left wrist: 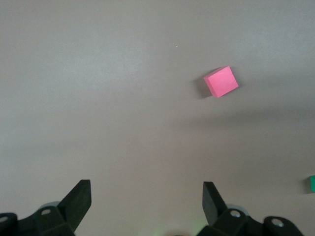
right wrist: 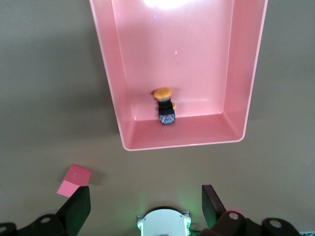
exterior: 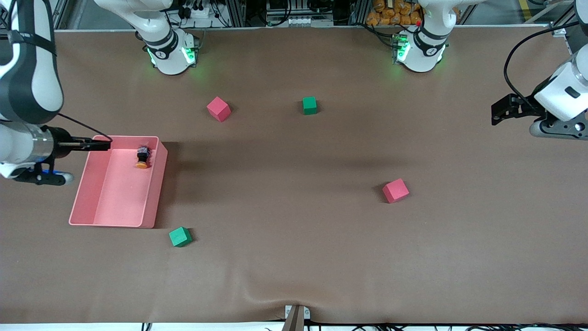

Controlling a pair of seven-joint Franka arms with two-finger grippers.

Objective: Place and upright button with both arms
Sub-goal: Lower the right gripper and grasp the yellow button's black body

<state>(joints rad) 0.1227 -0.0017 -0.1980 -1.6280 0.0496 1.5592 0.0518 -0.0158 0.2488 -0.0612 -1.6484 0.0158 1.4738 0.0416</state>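
Two claws, both mine, both spread wide and holding nothing. Right claw (exterior: 103,145) hangs over the pink tray (exterior: 87,184), at the tray's edge farthest from the front camera; the tray lies beyond its fingertips in the right wrist view. Left claw (exterior: 498,112) waits up in the air over bare surface (exterior: 294,257) at the left arm's end, fingers (left wrist: 78,199) parted.

Button (exterior: 143,157) lies on its side inside the tray, in the corner farthest from the front camera and toward the middle of the surface. Orange cap points toward the front camera, black body toward the robot bases. Body just beside the tray's end wall in the right wrist view (right wrist: 165,105).

Four cubes on the brown surface, all apart from the tray:
- red cube (exterior: 218,109), farther from the camera than the tray.
- green cube (exterior: 309,105), beside it, toward the left arm's end.
- second red cube (exterior: 395,190), mid-surface, toward the left arm's end; shows under my left claw (left wrist: 221,82).
- second green cube (exterior: 180,236), near the tray's camera-side corner.
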